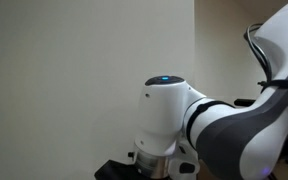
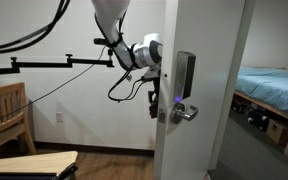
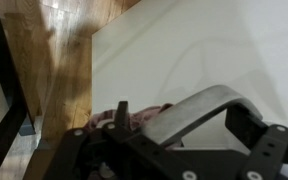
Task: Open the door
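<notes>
The door (image 2: 209, 60) is a tall off-white panel standing ajar, with a black electronic lock (image 2: 185, 75) and a silver lever handle (image 2: 185, 113) on its near face. My gripper (image 2: 153, 103) hangs at the door's free edge at handle height, mostly on the far side of the panel. In the wrist view a silver lever handle (image 3: 199, 110) lies right across my dark gripper (image 3: 164, 140), against the door panel (image 3: 184, 50). A black finger (image 3: 122, 110) stands to its left. The jaws are open and do not grip the handle.
A bedroom with a blue bed (image 2: 274, 85) shows through the opening beside the door. A wooden chair (image 2: 4, 115) and desk edge (image 2: 29, 165) stand by the wall. My arm's white wrist (image 1: 169, 105) fills an exterior view before a plain off-white surface (image 1: 74, 70).
</notes>
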You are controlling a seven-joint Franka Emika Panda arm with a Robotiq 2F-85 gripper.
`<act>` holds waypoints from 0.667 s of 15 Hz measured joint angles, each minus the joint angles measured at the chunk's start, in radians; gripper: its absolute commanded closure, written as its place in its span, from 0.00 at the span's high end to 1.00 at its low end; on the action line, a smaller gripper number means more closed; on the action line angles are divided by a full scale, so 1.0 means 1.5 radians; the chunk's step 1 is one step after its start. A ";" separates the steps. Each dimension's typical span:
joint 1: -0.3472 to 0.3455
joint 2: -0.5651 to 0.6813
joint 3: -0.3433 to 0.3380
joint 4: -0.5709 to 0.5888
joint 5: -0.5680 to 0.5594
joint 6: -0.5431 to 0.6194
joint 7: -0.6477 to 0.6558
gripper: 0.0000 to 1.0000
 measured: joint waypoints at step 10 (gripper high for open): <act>0.000 0.000 -0.004 0.000 -0.016 -0.003 0.003 1.00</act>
